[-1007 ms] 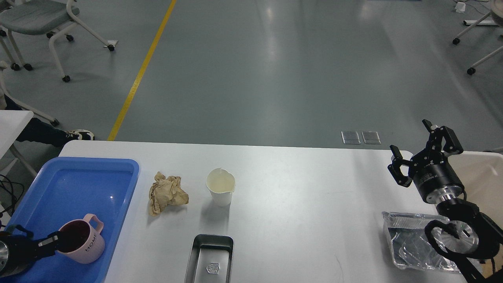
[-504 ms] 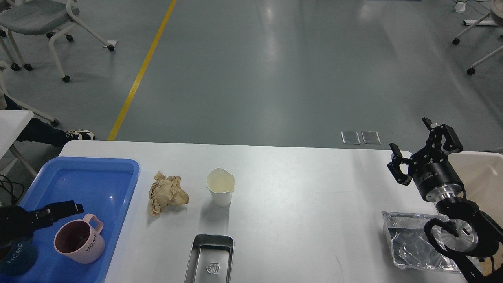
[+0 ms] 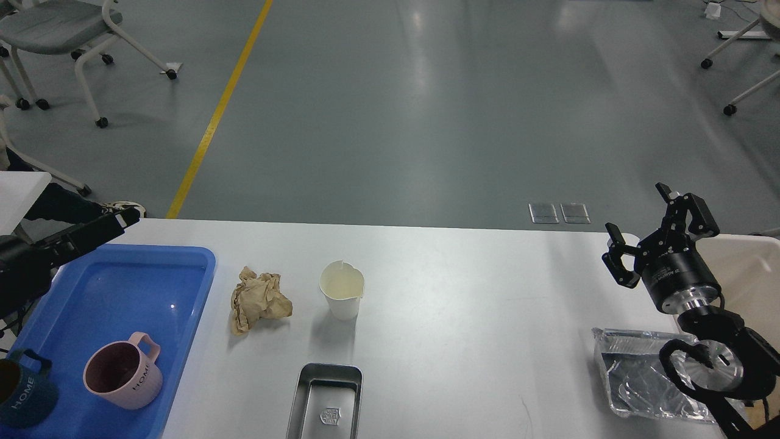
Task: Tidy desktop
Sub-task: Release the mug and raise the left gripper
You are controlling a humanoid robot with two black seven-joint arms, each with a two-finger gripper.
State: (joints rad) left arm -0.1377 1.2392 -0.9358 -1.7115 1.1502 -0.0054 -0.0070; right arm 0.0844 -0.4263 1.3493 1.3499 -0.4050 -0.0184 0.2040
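The white desktop holds a crumpled brown paper, a white paper cup standing upright, a metal tin at the front edge and a foil tray at the right. My left gripper hovers over the far left corner, above the blue tray's back edge. It is dark and side-on, and nothing shows in it. My right gripper is open and empty, raised above the right end of the desktop behind the foil tray.
The blue tray at the left holds a pink mug and a dark blue mug, both upright. A beige bin stands off the right edge. Chairs stand on the floor beyond.
My left gripper has come away from the dark blue mug and moved up and back to the tray's far left corner. The dark blue mug now shows. The right arm has barely moved.
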